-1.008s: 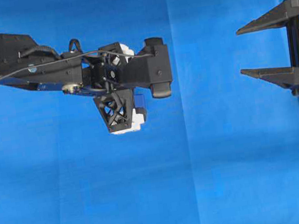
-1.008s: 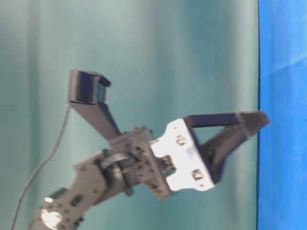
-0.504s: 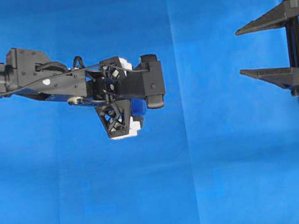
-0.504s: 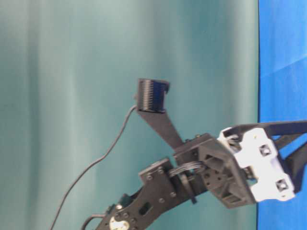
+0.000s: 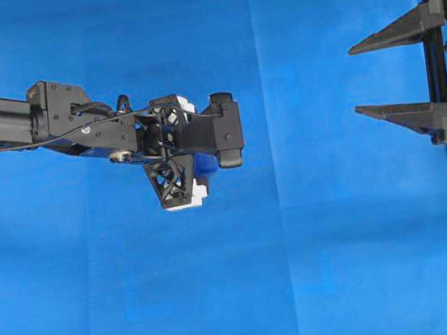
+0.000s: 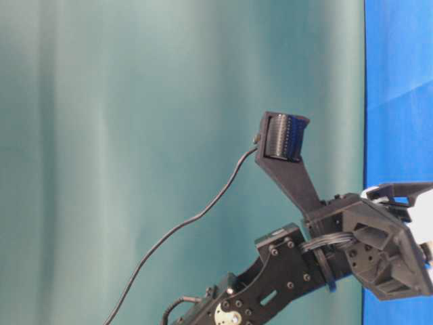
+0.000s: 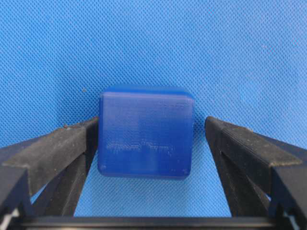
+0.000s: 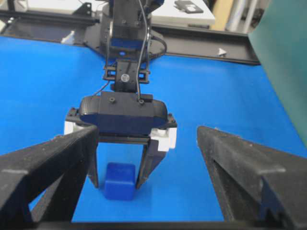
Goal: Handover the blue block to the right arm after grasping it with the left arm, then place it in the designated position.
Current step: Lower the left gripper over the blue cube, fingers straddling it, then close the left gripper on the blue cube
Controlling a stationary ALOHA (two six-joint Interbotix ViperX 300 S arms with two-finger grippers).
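One blue block (image 7: 146, 138), two arms, and one blue cloth (image 5: 321, 270) covering the table. The block is a small dark-blue cube with rounded edges and a smooth, faintly ribbed face bearing a dim embossed mark; it is darker than the finely woven cloth it sits on. It lies well in from every edge of the cloth, left of the middle in the overhead view, though there the wrist hides part of it.

The left arm (image 5: 51, 125) reaches in from the left edge, its left gripper (image 7: 152, 132) pointing down with both black, matte, wedge-shaped fingers (image 7: 62, 148) straddling the block. The jaws stand wide; one finger looks to be just at the block's side and the other clearly apart, though contact is hard to judge.

The right gripper (image 5: 361, 80) sits at the right edge, its two pointed black fingers spread wide with nothing between them.
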